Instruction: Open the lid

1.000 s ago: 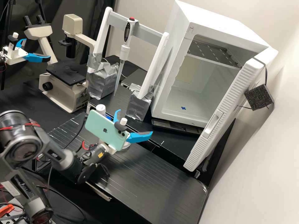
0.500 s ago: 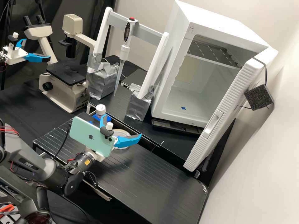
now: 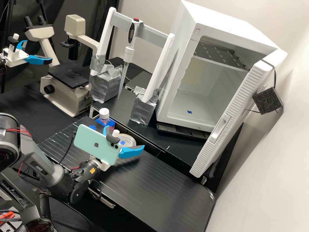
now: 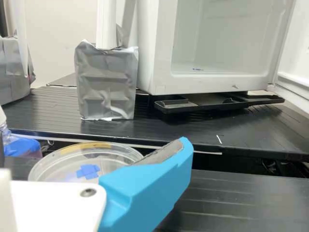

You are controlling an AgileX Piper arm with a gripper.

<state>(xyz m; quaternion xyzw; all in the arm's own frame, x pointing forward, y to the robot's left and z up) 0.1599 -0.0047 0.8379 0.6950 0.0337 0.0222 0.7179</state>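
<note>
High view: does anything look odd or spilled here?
The door of the white cabinet stands wide open, with a dark block on cords beside it, which looks makeshift. The round dish sits flat, no spill visible around it.

On the stepped black table (image 3: 161,187), we observed a clear round dish (image 3: 130,140), a white-capped bottle (image 3: 104,113), two silver-wrapped bases (image 3: 142,111), and an open white cabinet (image 3: 184,42).

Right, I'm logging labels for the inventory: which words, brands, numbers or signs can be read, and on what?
No words or numbers read surely.
Arm: pale lettering, too small.
Orange label on its wrist: too small.
Green phone: dark logo, no words.
Clear round dish: blue cross mark, no readable text.
</note>
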